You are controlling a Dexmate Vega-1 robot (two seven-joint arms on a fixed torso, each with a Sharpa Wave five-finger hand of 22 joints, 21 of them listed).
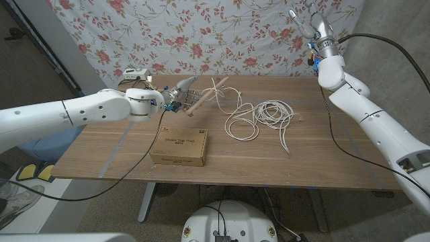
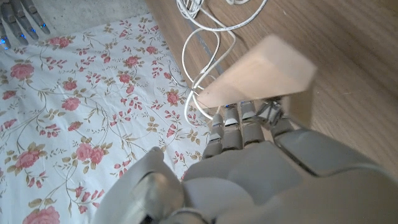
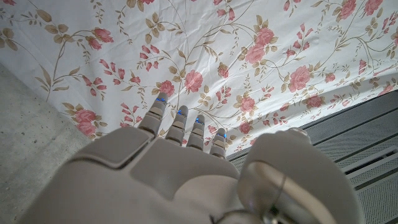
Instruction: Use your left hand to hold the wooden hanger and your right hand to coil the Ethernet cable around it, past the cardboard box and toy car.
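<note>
My left hand (image 1: pixel 176 95) is open, with one end of the wooden hanger (image 1: pixel 200 99) at its fingertips, just above the table's back left part. In the left wrist view the fingers (image 2: pixel 239 127) are stretched out at the pale wood (image 2: pixel 261 68). The white Ethernet cable (image 1: pixel 259 115) lies in loose loops at the table's middle, and a few strands (image 1: pixel 216 87) cross the hanger's far end; the cable (image 2: pixel 202 59) also runs beside the wood. My right hand (image 1: pixel 308 19) is raised high over the back right corner, fingers apart and holding nothing, its back (image 3: pixel 180 168) facing the floral cloth. The cardboard box (image 1: pixel 179 147) sits near the front edge.
A small white object (image 1: pixel 136 74), perhaps the toy car, stands at the back left of the table (image 1: pixel 322 154). A floral cloth (image 1: pixel 222 33) hangs behind. A dark cord (image 1: pixel 127 168) runs across the table's left side.
</note>
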